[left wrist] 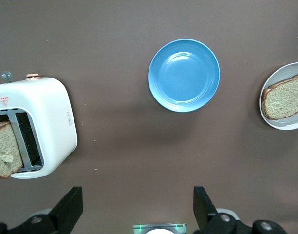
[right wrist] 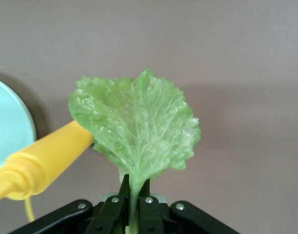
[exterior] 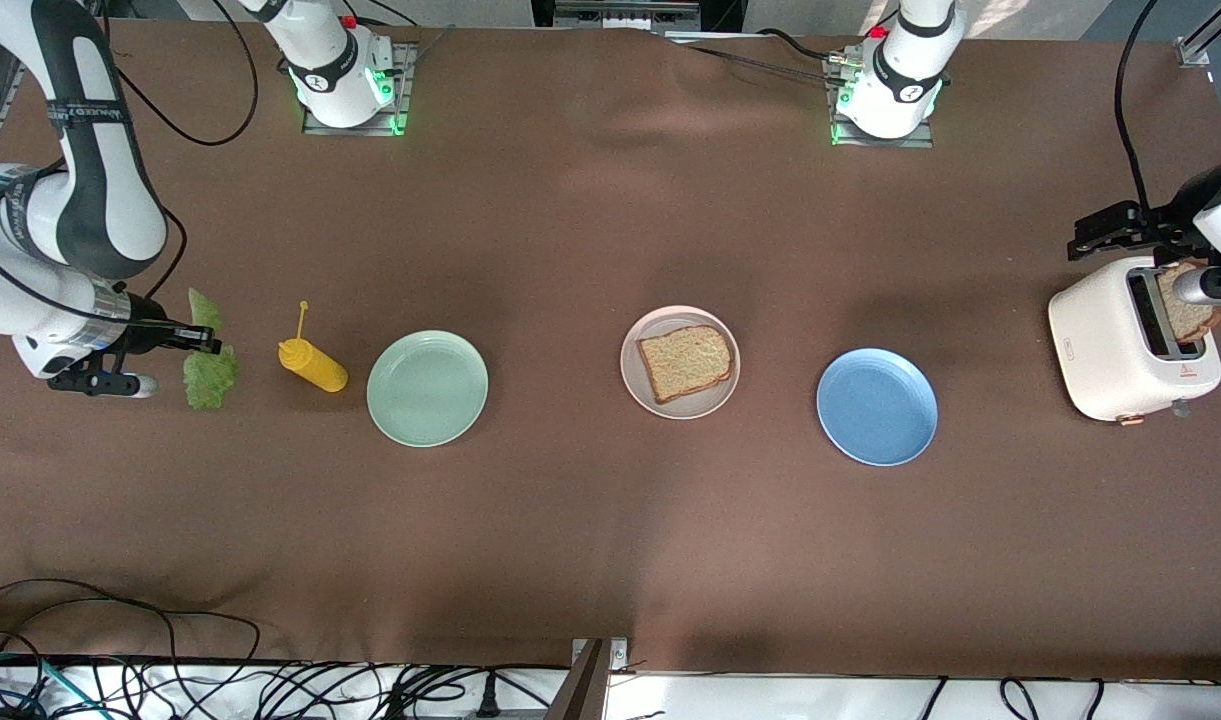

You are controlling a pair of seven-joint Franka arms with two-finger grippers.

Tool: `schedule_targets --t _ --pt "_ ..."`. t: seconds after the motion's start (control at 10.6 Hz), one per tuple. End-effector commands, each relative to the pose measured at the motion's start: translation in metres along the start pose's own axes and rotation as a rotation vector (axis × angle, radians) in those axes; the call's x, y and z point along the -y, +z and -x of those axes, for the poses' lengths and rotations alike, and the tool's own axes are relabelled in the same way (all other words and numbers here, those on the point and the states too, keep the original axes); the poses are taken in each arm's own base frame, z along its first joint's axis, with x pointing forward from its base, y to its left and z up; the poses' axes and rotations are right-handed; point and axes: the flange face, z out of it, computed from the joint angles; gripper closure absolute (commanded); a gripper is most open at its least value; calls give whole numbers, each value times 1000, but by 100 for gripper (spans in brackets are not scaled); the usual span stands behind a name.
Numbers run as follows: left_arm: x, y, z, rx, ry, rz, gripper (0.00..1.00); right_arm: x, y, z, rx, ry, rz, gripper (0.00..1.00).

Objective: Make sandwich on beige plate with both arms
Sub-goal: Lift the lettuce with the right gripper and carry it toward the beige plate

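Sandwich-making is at the lettuce step: one bread slice [exterior: 686,362] lies on the beige plate [exterior: 637,377], midway along the table. The lettuce leaf [right wrist: 137,127] is pinched by its stem in the right gripper [right wrist: 133,201], beside the mustard bottle [exterior: 312,364]. Next, it seemingly must be carried to the plate. The left gripper [left wrist: 138,205] is held spread and empty above the toaster [exterior: 1105,340], where a second slice [exterior: 1184,307] waits.

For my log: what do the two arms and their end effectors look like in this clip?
Both arms are glossy white with black joint sections, on white bases lit green. The right arm carries a black band with white lettering, and thin black cables loop beside it. The right end effector is black with two slim fingers and small silver screws. The left end effector is also black, with two broad, widely spaced fingers.
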Motion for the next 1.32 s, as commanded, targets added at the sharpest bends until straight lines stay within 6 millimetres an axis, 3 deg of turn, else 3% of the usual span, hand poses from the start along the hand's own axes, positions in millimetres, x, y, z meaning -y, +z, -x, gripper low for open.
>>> schedule_targets --t 0.0,0.28,0.38,0.56,0.85,1.22 --pt "1 0 2 -4 -12 7 0 -8 -49 -14 -4 4 -8 100" --pt "4 2 3 5 -18 9 0 6 -109 -22 -4 40 -24 100" --pt "7 2 4 8 -22 10 0 16 -119 -25 -16 111 -26 100" --pt "5 3 3 9 -20 6 0 56 -126 -28 -25 208 -36 100" --pt "3 4 0 11 -6 7 0 155 -120 -30 -16 380 -69 100" --pt "4 5 -1 12 -15 7 0 312 -77 -8 -16 613 -101 100"
